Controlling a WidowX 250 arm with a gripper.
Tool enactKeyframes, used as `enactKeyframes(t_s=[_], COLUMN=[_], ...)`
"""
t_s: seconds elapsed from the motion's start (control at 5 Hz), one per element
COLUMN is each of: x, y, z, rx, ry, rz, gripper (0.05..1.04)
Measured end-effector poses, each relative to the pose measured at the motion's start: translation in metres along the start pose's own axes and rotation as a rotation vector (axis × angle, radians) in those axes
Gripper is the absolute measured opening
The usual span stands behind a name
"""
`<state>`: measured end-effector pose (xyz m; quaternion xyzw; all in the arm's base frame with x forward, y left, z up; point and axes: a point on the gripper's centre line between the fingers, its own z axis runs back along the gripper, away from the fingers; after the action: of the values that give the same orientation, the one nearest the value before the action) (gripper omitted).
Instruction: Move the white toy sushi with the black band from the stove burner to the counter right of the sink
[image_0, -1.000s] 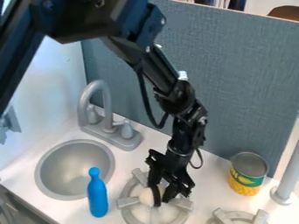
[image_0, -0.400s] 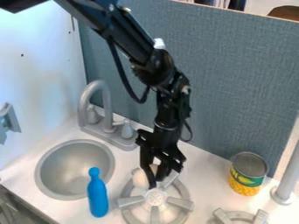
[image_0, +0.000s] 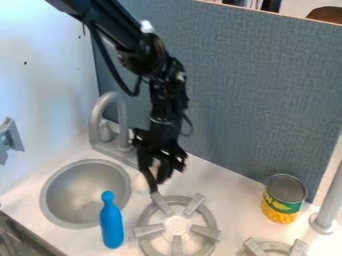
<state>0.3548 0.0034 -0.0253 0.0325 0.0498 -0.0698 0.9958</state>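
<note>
The gripper (image_0: 159, 183) hangs over the counter between the sink and the back of the stove burner (image_0: 177, 226). It is shut on a rounded white object (image_0: 139, 183), which bulges out to the left of the near finger; a pale bit also shows between the fingers, and the rest is hidden behind them. Whether the white object touches the counter, I cannot tell. A blue bottle-shaped toy (image_0: 111, 221) stands upright in front, between the sink (image_0: 85, 194) and the burner.
Behind the gripper's left side is the grey faucet (image_0: 112, 120). A yellow and green can (image_0: 283, 199) stands at the right by the grey-blue back panel (image_0: 260, 90). Part of a second burner (image_0: 272, 247) and a grey post (image_0: 328, 205) are at the lower right.
From over the burner, the gripper has moved back and to the left, and the white object has moved along with it. The bottle and can have stayed put.
</note>
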Motion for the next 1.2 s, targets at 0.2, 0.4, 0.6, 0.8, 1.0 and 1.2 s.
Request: enactKeyframes(t_s=[0.2,0.4,0.6,0.8,1.0,1.2], x=[0.002,0.005,0.007,0.014,0.024,0.041], y=[0.02,0.036,0.039,0.038,0.034,0.027], z=[0.004,-0.004,-0.024,-0.042,-0.046,-0.048], rx=[0.052,0.082,0.094,0.088,0.055,0.038], ry=[-0.002,0.014,0.055,0.066,0.049,0.006], rz=[0.024,0.06,0.073,0.086,0.086,0.056], gripper=[0.598,0.598,0.598,0.598,0.598,0.598])
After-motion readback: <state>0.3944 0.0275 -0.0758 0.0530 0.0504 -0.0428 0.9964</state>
